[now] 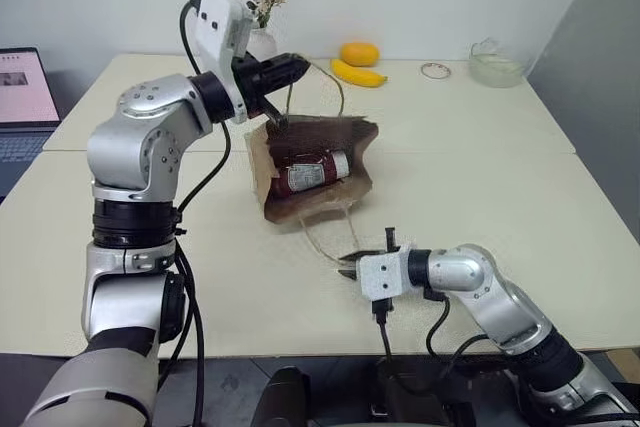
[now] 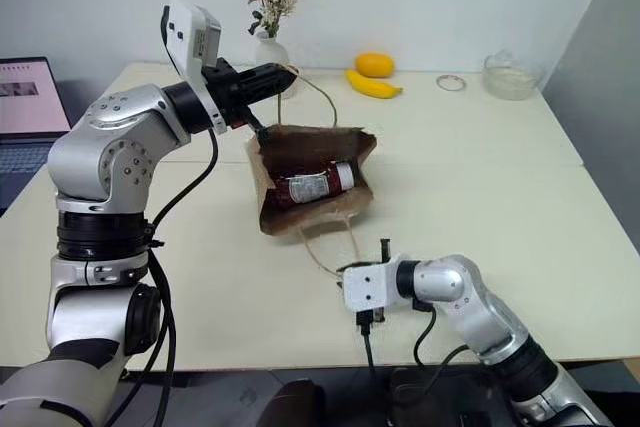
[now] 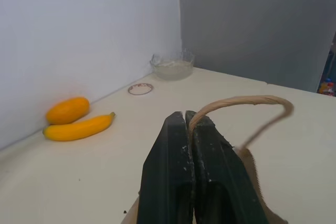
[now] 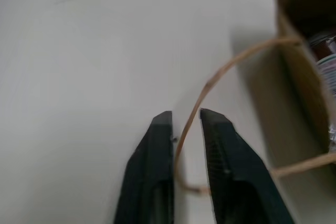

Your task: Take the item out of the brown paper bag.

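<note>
Two thin tan loop handles: left gripper (image 1: 296,68) pinches one shut; right gripper (image 4: 185,121), slightly parted, straddles the other beside the creased brown paper bag (image 1: 262,169) holding the dark-red bottle (image 1: 310,173).

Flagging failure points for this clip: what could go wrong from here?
The left gripper holds the brown paper bag only by one thin handle, which could slip out or tear. The right gripper has jaws slightly apart around the lower handle, which could slide free. The bottle may roll out.
</note>
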You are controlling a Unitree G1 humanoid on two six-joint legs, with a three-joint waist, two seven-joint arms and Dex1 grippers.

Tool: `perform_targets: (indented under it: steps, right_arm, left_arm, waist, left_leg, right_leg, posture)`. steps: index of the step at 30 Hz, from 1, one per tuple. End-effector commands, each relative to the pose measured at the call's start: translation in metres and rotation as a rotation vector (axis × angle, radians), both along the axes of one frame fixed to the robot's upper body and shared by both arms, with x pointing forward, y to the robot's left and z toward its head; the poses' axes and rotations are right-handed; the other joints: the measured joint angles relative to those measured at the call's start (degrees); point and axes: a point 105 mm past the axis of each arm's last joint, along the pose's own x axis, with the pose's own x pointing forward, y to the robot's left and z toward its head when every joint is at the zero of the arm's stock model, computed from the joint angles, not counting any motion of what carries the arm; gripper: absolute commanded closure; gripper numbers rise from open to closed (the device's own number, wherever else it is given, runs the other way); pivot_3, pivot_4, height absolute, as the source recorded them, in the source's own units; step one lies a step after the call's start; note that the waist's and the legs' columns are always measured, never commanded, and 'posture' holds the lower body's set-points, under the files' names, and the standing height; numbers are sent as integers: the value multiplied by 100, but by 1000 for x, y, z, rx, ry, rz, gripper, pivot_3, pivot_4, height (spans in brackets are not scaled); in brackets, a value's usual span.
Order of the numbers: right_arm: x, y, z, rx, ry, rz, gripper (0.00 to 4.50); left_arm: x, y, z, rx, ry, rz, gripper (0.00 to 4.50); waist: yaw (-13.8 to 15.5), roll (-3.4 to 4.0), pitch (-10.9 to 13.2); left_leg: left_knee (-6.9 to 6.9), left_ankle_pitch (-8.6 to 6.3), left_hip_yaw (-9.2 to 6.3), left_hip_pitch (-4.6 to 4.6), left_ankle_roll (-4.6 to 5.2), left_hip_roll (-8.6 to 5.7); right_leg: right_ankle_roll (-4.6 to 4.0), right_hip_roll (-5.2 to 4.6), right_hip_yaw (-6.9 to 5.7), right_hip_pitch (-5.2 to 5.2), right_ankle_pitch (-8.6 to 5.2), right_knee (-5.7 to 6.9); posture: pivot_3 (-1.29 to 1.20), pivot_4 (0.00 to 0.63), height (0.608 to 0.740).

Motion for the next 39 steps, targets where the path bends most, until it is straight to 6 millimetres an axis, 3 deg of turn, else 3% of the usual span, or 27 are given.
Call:
perform_targets:
  steps: [1, 6, 9, 13, 17, 24, 26, 29, 35, 39]
  right_arm:
    - [2, -1, 30, 86, -15, -13, 2451]
    - [-9, -13, 51, 111, 79, 24, 705]
    - [-16, -20, 72, 139, 135, 42, 705]
    - [-13, -13, 94, 214, 163, 40, 705]
    - [26, 0, 103, 217, 118, -108, 705]
    - [69, 44, 98, 135, 24, -156, 705]
    - [82, 56, 92, 101, -17, -168, 79]
    - [97, 69, 85, 45, -82, -180, 34]
    - [117, 82, 63, -119, -177, -162, 34]
    - [139, 83, 61, -244, -316, -186, 34]
  left_arm:
    - [-9, -3, 12, -12, -47, -26, 4500]
    - [-10, -4, 9, -6, -41, -37, 4500]
    - [-10, -3, 9, -8, -40, -33, 4500]
    - [-10, -2, 7, -15, -33, -32, 4500]
    - [-9, -3, 9, -23, -38, -38, 4500]
    - [-10, -1, 12, -24, -47, -38, 4500]
    - [-10, 0, 11, -23, -47, -34, 4500]
    - [-11, 2, 12, -19, -46, -31, 4500]
    - [-12, 5, 13, -6, -51, -27, 4500]
    - [-13, 4, 13, 0, -54, -29, 4500]
  waist:
    - [4, 0, 0]
    - [8, 1, 1]
    - [9, 2, 2]
    - [-17, 2, 2]
    - [-30, 3, 2]
    - [-39, 4, 2]
    - [-50, 4, 3]
    - [-56, 4, 2]
    - [-82, 5, 3]
    - [-114, 7, 5]
  left_leg:
    - [0, 0, 0, 0, 0, 0]
    - [0, 0, -4, -3, 1, 0]
    - [0, -1, -3, -3, 1, 0]
    - [0, -1, -3, 0, 2, 3]
    - [-1, -1, -2, 1, 2, 5]
    - [-2, -1, -1, -11, 2, 3]
    - [-2, -1, 2, -14, 2, 0]
    - [-1, -1, 2, -14, 2, -2]
    - [-3, -1, 0, -14, 2, 0]
    - [-3, -1, 3, -14, 2, 1]
  right_leg:
    - [0, 0, 0, 0, 0, -1]
    - [0, 0, -3, 0, 0, -3]
    - [0, -2, -3, 0, 0, -3]
    - [0, -1, -2, 0, 0, -1]
    - [-1, 0, -2, -4, 0, 4]
    - [-4, -1, 0, -15, 1, 2]
    - [-17, -3, 1, -16, 10, 0]
    - [-18, -6, 0, -15, 11, 0]
    - [-25, -7, -1, -17, 15, 2]
    - [-28, -7, 1, -20, 17, 4]
  posture:
    - [0, 150, 740]
    - [0, 150, 740]
    - [0, 150, 740]
    - [0, 150, 740]
    - [0, 150, 740]
    - [0, 150, 740]
    - [0, 150, 740]
    - [0, 150, 740]
    - [0, 150, 740]
    - [0, 150, 740]
